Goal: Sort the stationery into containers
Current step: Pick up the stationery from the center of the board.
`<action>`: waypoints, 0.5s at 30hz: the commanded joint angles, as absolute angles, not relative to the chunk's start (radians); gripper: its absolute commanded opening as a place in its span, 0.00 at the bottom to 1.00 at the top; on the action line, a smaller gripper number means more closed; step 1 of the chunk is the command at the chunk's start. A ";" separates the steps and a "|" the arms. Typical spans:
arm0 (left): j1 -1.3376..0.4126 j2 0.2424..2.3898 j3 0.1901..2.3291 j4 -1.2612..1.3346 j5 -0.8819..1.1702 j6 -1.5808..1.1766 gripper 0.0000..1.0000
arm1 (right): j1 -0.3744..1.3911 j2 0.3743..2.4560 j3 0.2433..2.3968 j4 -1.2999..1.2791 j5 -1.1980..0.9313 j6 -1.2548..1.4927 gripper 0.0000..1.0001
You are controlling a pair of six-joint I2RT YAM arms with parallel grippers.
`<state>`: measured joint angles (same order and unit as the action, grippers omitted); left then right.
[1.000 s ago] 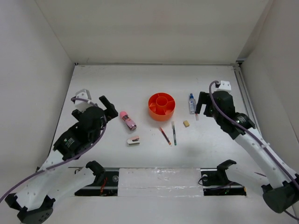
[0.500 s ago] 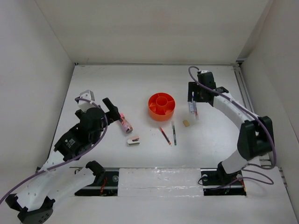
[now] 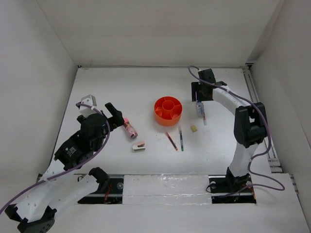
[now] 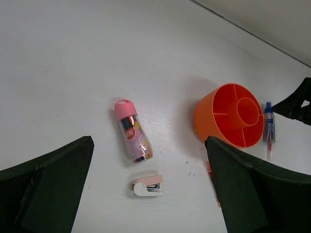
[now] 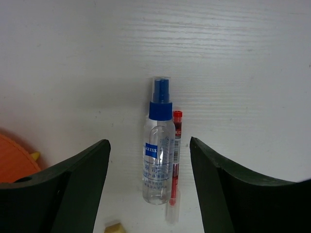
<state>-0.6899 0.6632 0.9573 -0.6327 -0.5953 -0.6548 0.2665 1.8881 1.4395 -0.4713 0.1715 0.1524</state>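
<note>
Table: orange tub cropped, rt wrist view.

light: bright, even | shadows: soft | focus: sharp, edges perhaps softer

Your top camera looks down from high behind the near edge onto the whole table. Your left wrist view faces across toward the orange tub; your right wrist view hangs close over the blue-capped bottle, which all three share
</note>
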 commanded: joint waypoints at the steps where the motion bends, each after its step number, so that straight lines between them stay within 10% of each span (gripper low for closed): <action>1: -0.690 0.653 0.950 -0.611 -0.601 -0.641 0.99 | 0.264 1.896 1.471 -0.482 0.167 0.138 0.72; 15: -0.690 0.644 0.950 -0.611 -0.601 -0.641 0.99 | 0.264 1.947 1.401 -0.440 0.138 0.138 0.66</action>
